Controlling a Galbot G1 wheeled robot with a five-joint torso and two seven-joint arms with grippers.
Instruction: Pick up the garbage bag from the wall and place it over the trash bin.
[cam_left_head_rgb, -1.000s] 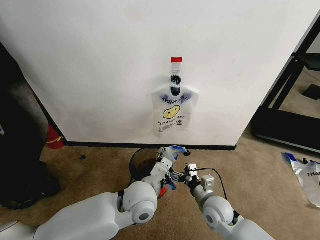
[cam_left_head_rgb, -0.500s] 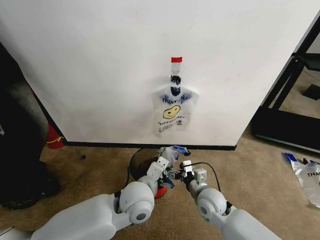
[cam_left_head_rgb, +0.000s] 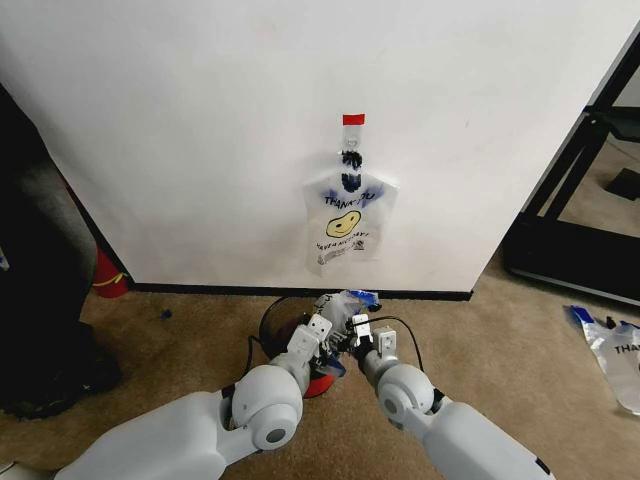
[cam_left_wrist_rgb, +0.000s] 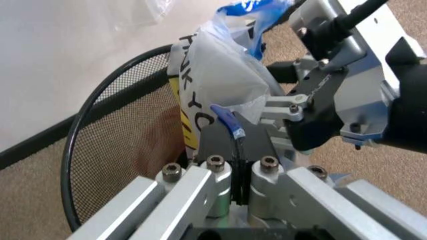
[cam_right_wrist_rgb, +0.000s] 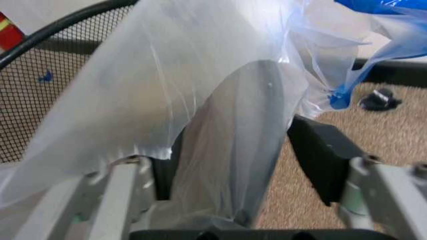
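The trash bin stands on the carpet by the wall, its mesh cavity holding something red. At its rim, the left gripper is clamped on the garbage bag — the right gripper half open with bag film draped between its fingers. Another bag hangs above on the wall.

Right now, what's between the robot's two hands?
The garbage bag. In the left wrist view, the left hand pinches its blue edge, with the right hand at its other side, above the trash bin.
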